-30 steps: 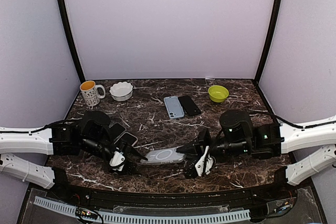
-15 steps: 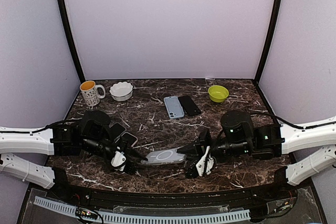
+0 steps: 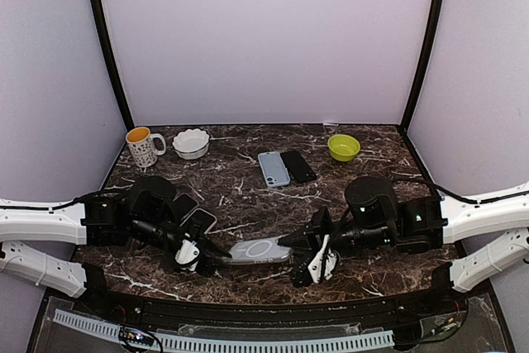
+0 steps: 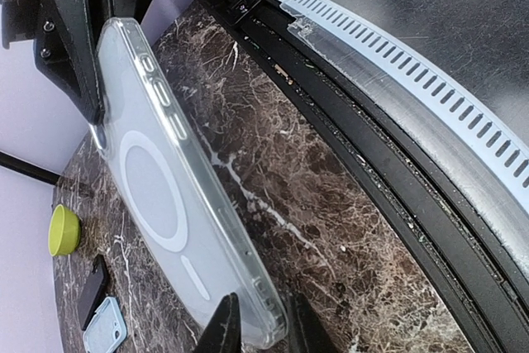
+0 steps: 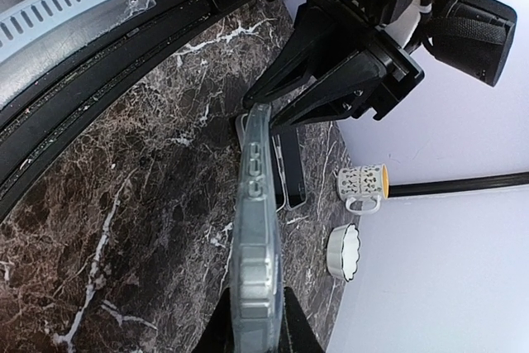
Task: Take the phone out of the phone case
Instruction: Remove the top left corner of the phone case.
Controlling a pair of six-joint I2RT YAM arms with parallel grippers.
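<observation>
A clear phone case (image 3: 260, 248) with a white ring on its back hangs well above the marble table near the front edge, held at its right end. A pale silvery phone shows through it. My left gripper (image 3: 216, 251) is still part open around its left end; in the left wrist view the fingers (image 4: 221, 328) flank the rounded end of the case (image 4: 165, 196). My right gripper (image 3: 289, 247) is shut on the right end, and the right wrist view shows the case (image 5: 258, 229) edge-on between that gripper's (image 5: 252, 307) black fingers.
A dark phone in a clear case (image 3: 201, 221) lies beside the left arm. A blue case (image 3: 273, 168) and a black phone (image 3: 297, 165) lie mid-table. A green bowl (image 3: 343, 147), a mug (image 3: 143, 146) and a white bowl (image 3: 191, 143) stand at the back.
My left gripper's jaws have narrowed around the left end of the case. The right gripper has kept its grip, and both arms have barely shifted.
</observation>
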